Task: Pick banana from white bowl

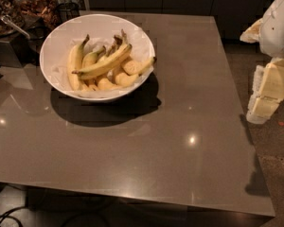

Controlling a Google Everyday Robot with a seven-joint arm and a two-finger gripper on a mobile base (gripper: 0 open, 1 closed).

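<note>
While the claw (264, 100) hangs at the right edge of the frame, off the side of the table (180, 141) and above the floor, its cream-coloured parts sit below the robot's white arm, and the claw is open. It is well apart from the white bowl (51, 48), which stands on the table in the upper left of the frame and casts a dark shadow below and to its right. Inside the bowl lies a heap of yellow fruit, and the banana (104, 64) rests on top of the others, slanting from lower left to upper right, with its dark stem toward the bowl's upper middle and its dark tip toward the left. Shorter bananas (128, 74) lie under and beside it. Behind the bowl, in the upper left corner, dark containers (35, 6) with brownish contents stand on the table. Nothing is in the claw's hold that can be seen.
</note>
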